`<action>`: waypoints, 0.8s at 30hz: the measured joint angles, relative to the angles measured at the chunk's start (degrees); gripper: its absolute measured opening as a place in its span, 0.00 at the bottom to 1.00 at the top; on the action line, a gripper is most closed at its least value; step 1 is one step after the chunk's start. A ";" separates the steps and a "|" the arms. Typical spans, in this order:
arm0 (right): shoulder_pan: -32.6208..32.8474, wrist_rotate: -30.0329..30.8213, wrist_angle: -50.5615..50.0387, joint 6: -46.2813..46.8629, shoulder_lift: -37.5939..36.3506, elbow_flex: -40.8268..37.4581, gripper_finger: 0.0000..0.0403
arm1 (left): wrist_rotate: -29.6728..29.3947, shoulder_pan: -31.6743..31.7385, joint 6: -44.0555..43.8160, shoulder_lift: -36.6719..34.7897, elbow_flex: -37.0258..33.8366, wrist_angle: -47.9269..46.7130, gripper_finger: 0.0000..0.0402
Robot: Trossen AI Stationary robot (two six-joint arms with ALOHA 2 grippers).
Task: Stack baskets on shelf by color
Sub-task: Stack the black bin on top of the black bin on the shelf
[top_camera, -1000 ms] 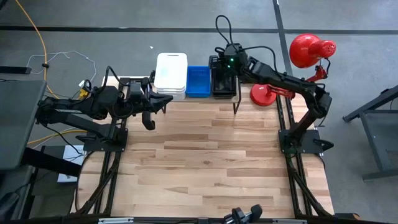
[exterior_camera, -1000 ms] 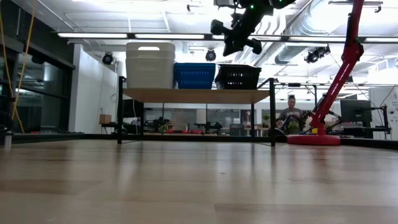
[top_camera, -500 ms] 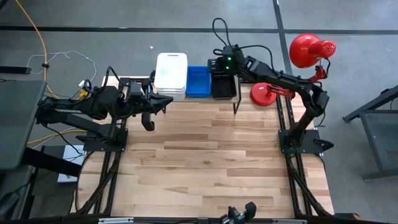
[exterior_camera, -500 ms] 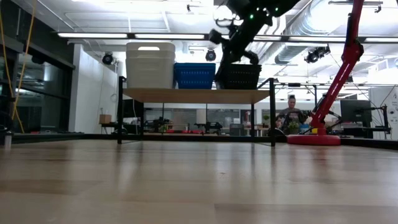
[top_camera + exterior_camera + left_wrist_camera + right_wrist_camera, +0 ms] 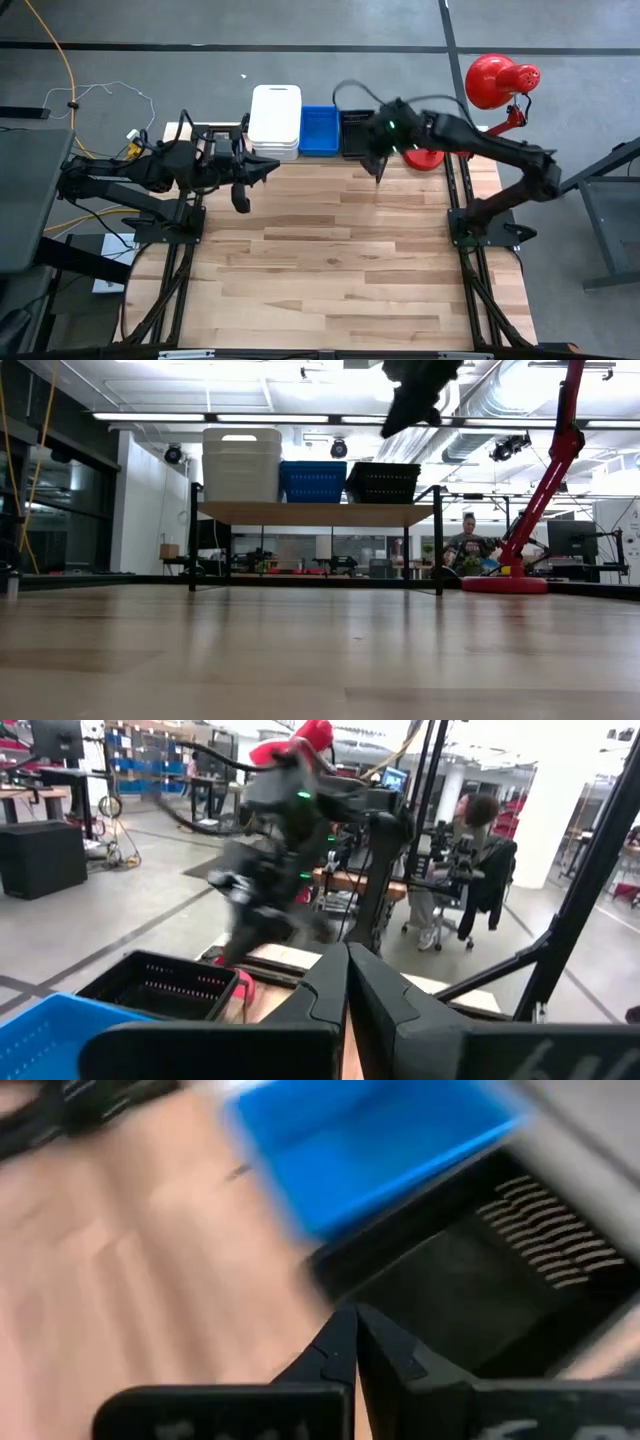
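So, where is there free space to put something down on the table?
The big tabletop in front of the shelf is bare. The shelf is crowded: white baskets, blue basket and black basket fill it, with the right tool at its front edge.

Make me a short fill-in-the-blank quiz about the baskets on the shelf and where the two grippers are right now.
1. On the shelf, the blue basket sits between the white stack and the ____ basket.
2. The tallest stack is ____.
3. The right gripper holds ____.
4. The left gripper hangs beside the shelf's ____ end.

Missing words: black; white; nothing; white
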 joint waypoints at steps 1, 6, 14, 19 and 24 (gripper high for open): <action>1.20 -1.90 0.07 -0.54 -1.64 -2.20 0.00 | 0.00 0.00 -0.04 0.00 0.00 -0.32 0.00; 5.40 5.20 3.90 8.20 -11.26 -15.44 0.00 | -0.24 0.00 -0.15 0.00 0.00 -0.91 0.00; 3.81 25.50 14.59 25.52 -17.61 -26.47 0.00 | -0.26 0.00 -0.60 0.00 0.00 -0.44 0.00; 2.46 22.11 16.41 27.52 -13.92 -26.75 0.00 | -0.26 0.00 -1.05 0.00 0.00 -0.41 0.00; 2.43 18.86 18.85 27.98 -11.37 -26.75 0.00 | -0.26 0.00 -1.09 0.00 0.00 -0.43 0.00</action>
